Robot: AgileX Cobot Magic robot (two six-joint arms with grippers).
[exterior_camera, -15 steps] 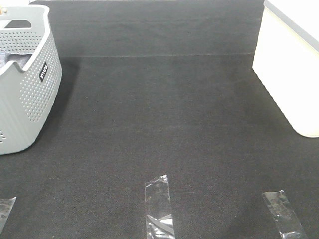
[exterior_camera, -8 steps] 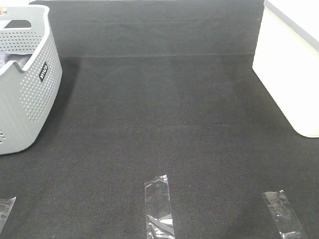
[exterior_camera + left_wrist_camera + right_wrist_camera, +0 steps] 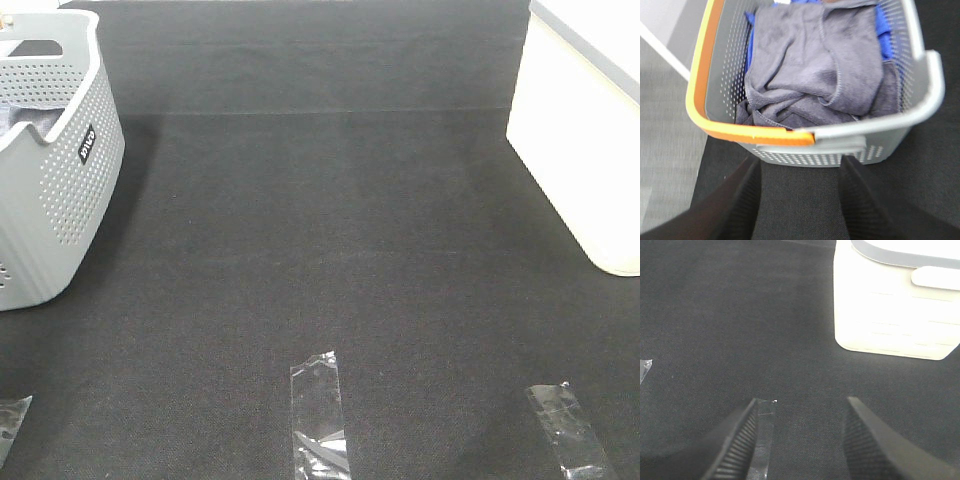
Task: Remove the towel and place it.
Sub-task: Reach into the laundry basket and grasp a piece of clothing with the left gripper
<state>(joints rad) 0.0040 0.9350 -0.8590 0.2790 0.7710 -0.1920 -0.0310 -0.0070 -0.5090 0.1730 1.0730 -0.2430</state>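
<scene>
The left gripper (image 3: 800, 162) shows two matte black fingers (image 3: 735, 200), blurred, narrowing toward the tips. The right gripper (image 3: 803, 402) has black fingers (image 3: 867, 445) too, finely ribbed on the faces turned inward to the claw's gap.

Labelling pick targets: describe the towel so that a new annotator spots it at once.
Find the grey perforated laundry basket at the left edge of the black mat. Crumpled on top inside it lies the towel, grey-lavender terry with stitched hems. It is the muted grey piece, not the bright blue cloth peeking out at its edges.
</scene>
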